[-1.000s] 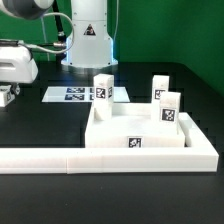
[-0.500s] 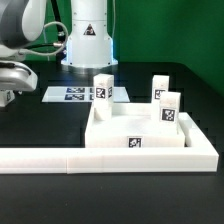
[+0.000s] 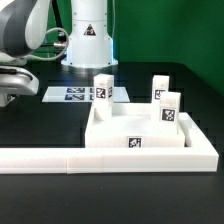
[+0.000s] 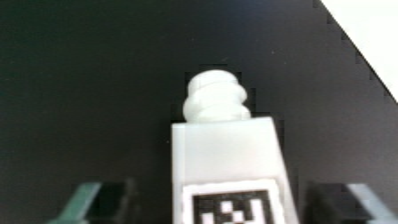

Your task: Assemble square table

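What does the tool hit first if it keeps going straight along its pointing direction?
Most likely the white leg lying on the black table, seated between the fingers in the wrist view. How much gap remains is unclear.

The counter (image 3: 30, 125) is black. The tabletop (image 3: 140, 140) is white, with a black-and-white tag on its front rim. Three legs standing at it (image 3: 102, 88) (image 3: 160, 88) (image 3: 170, 107) are white, each with a black-and-white square-patterned tag. The marker board (image 3: 75, 95) is white with black printed tags. The border bar (image 3: 40, 160) is plain white. The backdrop (image 3: 170, 30) is green. In the wrist view, a white leg (image 4: 222, 150) with a black-and-white tag lies on the black surface, between the dark grey fingers (image 4: 98, 200) of the hand (image 4: 222, 200).
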Controlling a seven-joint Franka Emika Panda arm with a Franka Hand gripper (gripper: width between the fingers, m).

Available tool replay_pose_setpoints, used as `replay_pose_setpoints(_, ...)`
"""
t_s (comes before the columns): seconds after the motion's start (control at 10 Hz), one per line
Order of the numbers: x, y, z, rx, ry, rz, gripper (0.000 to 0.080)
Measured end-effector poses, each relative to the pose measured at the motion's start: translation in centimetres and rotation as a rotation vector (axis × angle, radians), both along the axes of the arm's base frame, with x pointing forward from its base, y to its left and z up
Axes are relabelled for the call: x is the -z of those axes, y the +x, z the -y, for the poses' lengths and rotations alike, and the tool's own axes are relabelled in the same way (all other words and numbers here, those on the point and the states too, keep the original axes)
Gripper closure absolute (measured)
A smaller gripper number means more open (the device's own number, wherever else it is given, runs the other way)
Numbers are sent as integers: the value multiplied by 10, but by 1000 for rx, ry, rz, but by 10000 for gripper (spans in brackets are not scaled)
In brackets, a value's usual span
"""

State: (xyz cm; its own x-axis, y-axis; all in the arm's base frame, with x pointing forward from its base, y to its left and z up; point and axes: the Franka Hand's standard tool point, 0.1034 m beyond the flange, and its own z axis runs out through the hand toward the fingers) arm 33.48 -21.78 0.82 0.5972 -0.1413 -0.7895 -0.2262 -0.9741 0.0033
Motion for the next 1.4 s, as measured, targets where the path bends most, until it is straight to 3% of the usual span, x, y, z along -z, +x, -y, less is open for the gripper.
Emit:
replay_pose_setpoints(0.1,0,0,0,1,0,0,518)
replay_pose_setpoints(0.6,-1,2,-1,-3,2,4,517)
replay_pose_setpoints(1.1,-36,50,-43,-47,2,56,515)
replay_pose_setpoints(1.3,-47,65,-51,-38,-26,80,515)
replay_pose_setpoints(1.4,-45,62,-49,-37,-25,79,515)
